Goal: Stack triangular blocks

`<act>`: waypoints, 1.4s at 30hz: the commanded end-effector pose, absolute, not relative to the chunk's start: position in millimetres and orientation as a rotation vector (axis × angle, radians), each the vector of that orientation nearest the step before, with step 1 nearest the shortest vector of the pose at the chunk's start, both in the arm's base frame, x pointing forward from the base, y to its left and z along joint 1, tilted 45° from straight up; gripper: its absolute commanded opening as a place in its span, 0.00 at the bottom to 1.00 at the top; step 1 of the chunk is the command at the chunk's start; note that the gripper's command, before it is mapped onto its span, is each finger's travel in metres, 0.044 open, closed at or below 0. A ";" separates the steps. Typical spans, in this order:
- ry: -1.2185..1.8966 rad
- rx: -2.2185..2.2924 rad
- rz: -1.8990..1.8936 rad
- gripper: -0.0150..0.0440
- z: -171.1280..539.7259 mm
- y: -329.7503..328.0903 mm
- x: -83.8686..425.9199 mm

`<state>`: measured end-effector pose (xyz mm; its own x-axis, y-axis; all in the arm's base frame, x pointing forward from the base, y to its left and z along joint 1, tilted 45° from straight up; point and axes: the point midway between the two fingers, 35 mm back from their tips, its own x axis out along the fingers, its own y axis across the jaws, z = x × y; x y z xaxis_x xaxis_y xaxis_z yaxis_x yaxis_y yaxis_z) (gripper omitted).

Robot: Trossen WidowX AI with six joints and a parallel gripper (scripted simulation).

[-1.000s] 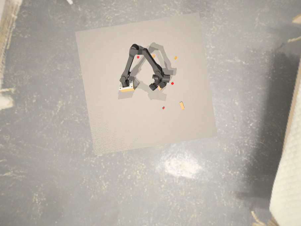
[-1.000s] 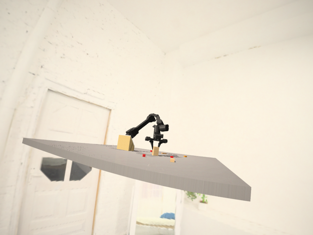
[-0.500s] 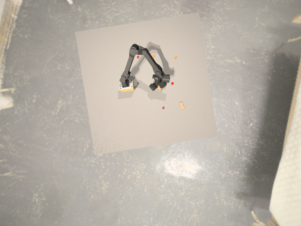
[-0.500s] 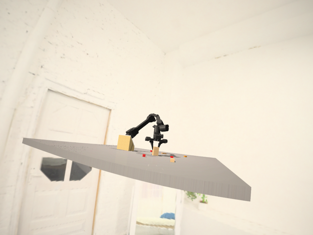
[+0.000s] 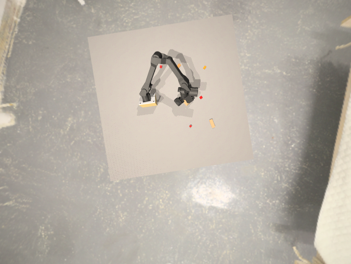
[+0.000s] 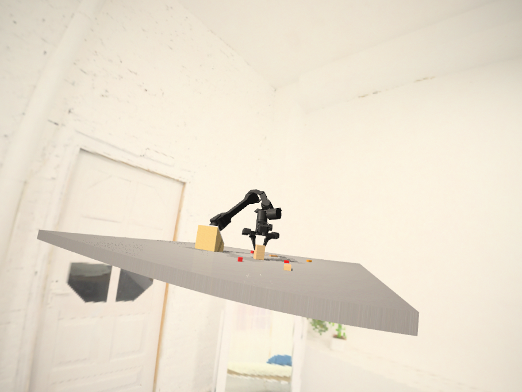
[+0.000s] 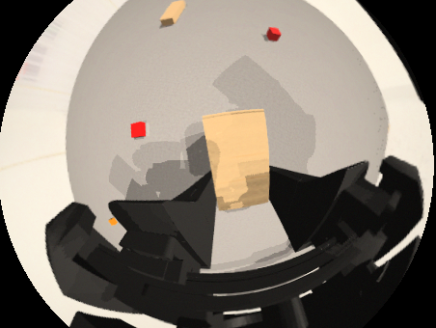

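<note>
My gripper (image 5: 183,101) (image 6: 259,247) (image 7: 236,171) points down and is shut on the upper tan triangular block (image 7: 237,151), one finger at each side. A thin strip of the lower block (image 7: 234,113) shows along the far top edge in the wrist view, with a narrow line between the two. In the exterior view the two together look like one upright, nearly square tan shape at the table, with no clear gap. The sloped faces are hidden, so I cannot tell whether they meet fully or whether the ends are even.
A tan bar (image 5: 212,123) (image 6: 287,266) (image 7: 173,13) lies beyond the blocks. Red cubes lie around: one (image 5: 200,97) (image 7: 138,129) close by, one (image 5: 190,126) (image 6: 240,259) (image 7: 273,34) farther out, one (image 5: 161,66) under the arm. Orange pieces (image 5: 179,65) (image 5: 204,67) lie at the back.
</note>
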<state>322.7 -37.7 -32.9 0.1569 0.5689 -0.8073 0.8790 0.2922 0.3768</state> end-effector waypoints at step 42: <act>1.499 1.394 -0.385 1.00 51.4 -102.1 310.0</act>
<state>309.8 -101.4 51.3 0.1737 0.5584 -0.8112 0.8777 0.2857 0.3847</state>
